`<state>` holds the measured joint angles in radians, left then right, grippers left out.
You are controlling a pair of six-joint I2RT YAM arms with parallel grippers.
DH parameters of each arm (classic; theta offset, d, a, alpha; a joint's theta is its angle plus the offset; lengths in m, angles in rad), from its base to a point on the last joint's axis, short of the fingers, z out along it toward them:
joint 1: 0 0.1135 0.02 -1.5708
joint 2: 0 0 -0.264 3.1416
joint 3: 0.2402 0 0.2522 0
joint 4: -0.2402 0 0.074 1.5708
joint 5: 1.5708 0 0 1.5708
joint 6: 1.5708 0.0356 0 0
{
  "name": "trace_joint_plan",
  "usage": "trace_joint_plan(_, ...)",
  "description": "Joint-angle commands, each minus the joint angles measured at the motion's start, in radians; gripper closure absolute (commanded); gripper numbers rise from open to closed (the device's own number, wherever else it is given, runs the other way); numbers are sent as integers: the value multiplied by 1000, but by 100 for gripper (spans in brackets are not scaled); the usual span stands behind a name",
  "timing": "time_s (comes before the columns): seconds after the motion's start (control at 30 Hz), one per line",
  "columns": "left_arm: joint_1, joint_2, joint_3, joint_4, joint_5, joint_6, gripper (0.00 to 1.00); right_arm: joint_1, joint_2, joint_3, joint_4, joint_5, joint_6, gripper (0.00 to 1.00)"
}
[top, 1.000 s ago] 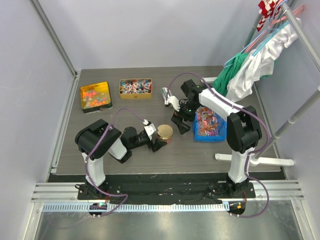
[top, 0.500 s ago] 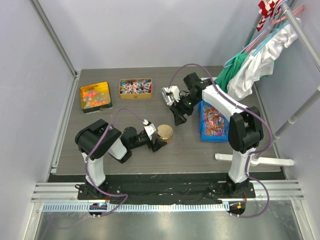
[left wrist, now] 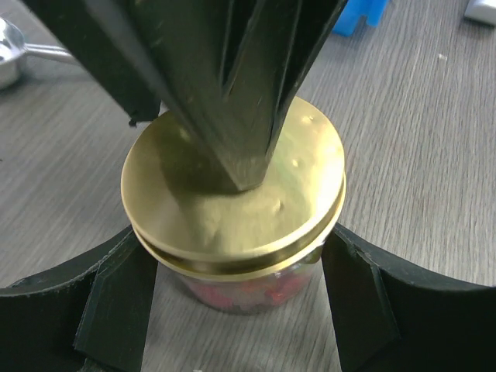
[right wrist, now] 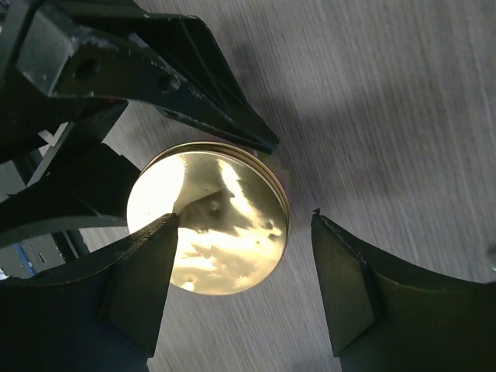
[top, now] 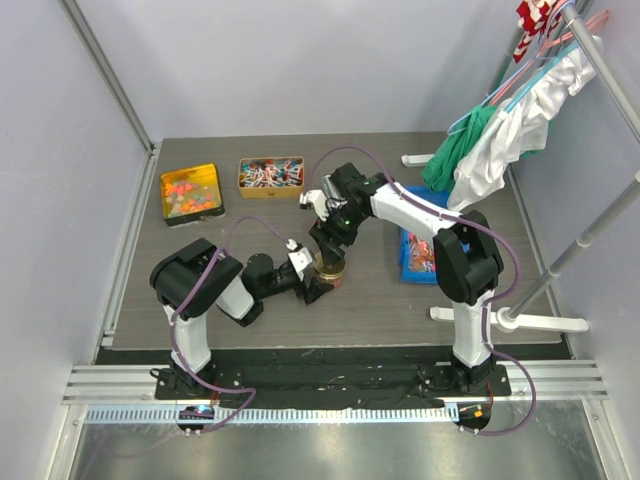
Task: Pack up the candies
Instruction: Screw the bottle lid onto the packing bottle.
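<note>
1. While the left pincer [left wrist: 236,260] pinches the glass jar [left wrist: 248,288] from both flanks, near the middle of the table [top: 380,310] and a touch toward six o'clock, we take the gold lid [left wrist: 232,194] as the step in hand. It sits on the jar. We cannot tell whether it wants tightening or loosening.
2. The right pincer [right wrist: 244,225] hangs at a slant over the lid with its fingers spread. In its own view the finger at nine o'clock overlaps the rim, while the one at three o'clock stands apart from it with bare table between. We would centre it first so that both fingers reach the rim together. An uneven close would likely shove the jar sideways in the other grip.
3. We want the fingers on the lid's side band, not on its flat top or the glass. The metal looks thin and smooth, so we judge it slippery and favour a firm squeeze.
4. The twist should run about the jar's upright axis, with the left pincer acting as the counter-hold.
5. Red candies [left wrist: 240,293] show through the glass under the lid. More lie in the yellow tray [top: 163,195] at ten o'clock, the gold tin [top: 270,193] at eleven and the blue tray [top: 405,268] at three.
</note>
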<state>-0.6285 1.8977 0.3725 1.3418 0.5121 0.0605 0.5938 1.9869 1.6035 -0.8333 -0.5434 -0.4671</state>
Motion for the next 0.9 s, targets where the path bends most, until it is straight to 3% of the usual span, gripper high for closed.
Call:
trace_joint_plan(0.0,-7,9,11,206,26,13,43,8,27,-2,33,51,18,28)
trace_joint_plan(0.3,-7,11,11,206,25,13,43,58,-7,-88,11,141,-39,32)
trace_joint_plan(0.67,-7,46,32,206,5,-4,44,90,-10,-113,-24,177,-65,46)
trace_joint_plan(0.77,-5,54,37,206,3,-7,62,90,-14,-111,-24,172,-65,47)
trace_joint_plan(0.8,-7,63,42,206,2,-7,77,90,-13,-108,-27,171,-64,47)
trace_joint_plan(0.87,-7,67,45,206,2,-10,84,90,-5,-103,-32,168,-64,48)
